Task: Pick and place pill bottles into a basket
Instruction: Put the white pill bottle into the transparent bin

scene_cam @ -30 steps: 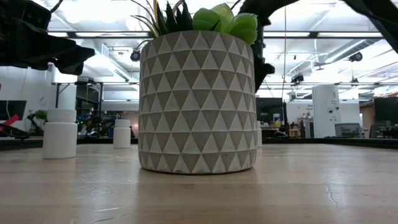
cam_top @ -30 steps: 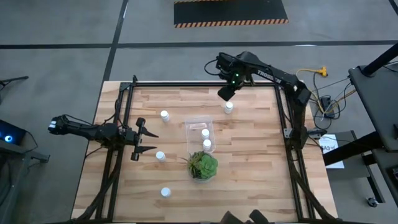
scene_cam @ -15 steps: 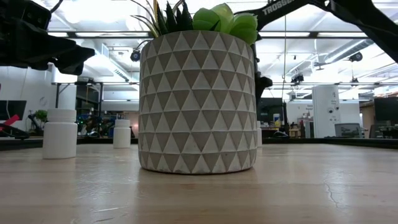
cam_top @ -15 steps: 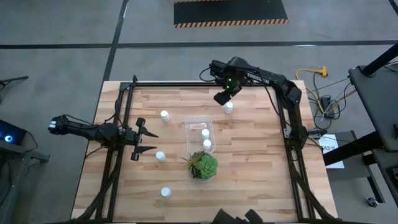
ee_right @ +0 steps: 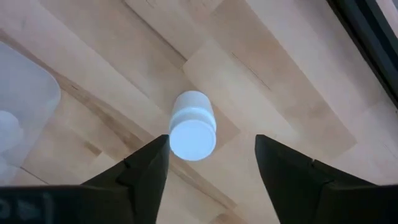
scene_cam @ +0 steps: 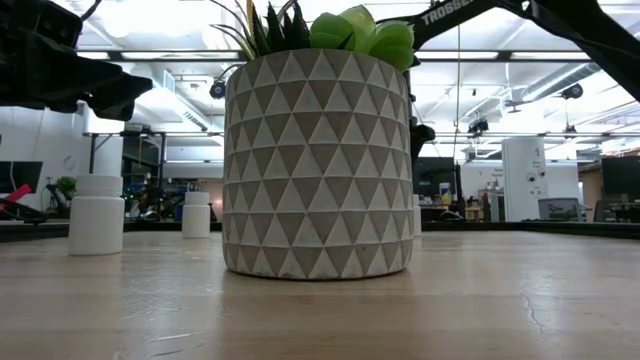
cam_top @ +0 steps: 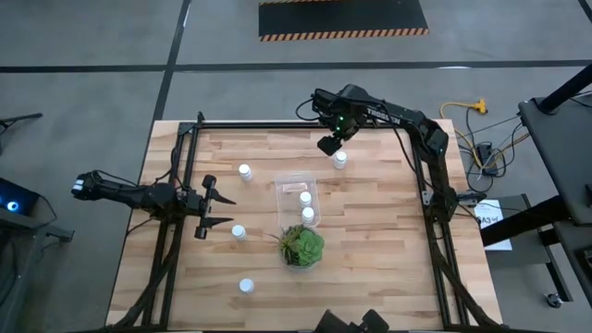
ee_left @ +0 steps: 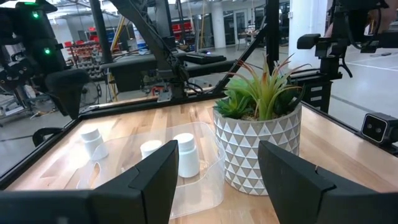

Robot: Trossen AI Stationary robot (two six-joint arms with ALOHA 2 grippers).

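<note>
High view: right hand (cam_top: pixel 329 145) hovers over the pill bottle (cam_top: pixel 340 159) beyond the basket's (cam_top: pixel 296 199) far right corner, fingers apart, nothing held; basket holds two bottles, three more stand loose on the table (cam_top: pixel 388 250) to the basket's left; left hand (cam_top: pixel 209 203) waits left of basket, released. Low view: plant pot (scene_cam: pixel 317 165) hides the basket. Left wrist view: pot sits tight beside the basket. Right wrist view: bottle (ee_right: pixel 192 126) between the fingers (ee_right: pixel 144 165) but off-centre, so centre first, drop straight, clamp below the cap; basket wall near
</note>
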